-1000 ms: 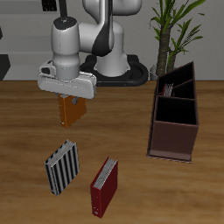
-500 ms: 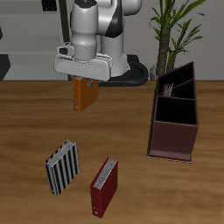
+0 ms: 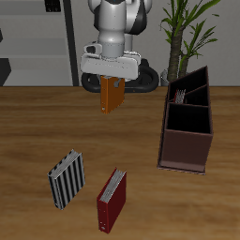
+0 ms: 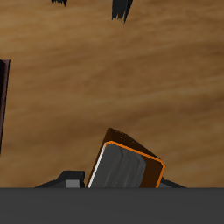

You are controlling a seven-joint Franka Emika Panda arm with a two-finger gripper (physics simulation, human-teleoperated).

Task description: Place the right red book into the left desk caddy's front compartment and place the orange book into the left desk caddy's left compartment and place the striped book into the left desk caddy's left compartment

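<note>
Fingers [image 3: 112, 82] of our gripper clamp the orange book [image 3: 112, 96], hanging above the bench [image 3: 37, 122], apart from the left desk caddy [image 3: 187, 122].

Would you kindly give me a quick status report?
Pincer shut on orange book, held above the table. Left desk caddy not yet reached. Nothing between them.

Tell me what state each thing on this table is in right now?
Small orange-brown hardback book: lifted off the table, hanging in the gripper.
Two-finger gripper: shut on the orange book.
Black-and-white striped book: standing upright on the table.
Dark maroon hardback book: standing upright on the table.
Long reddish-brown desk caddy: upright, something light in its rear compartment.
</note>
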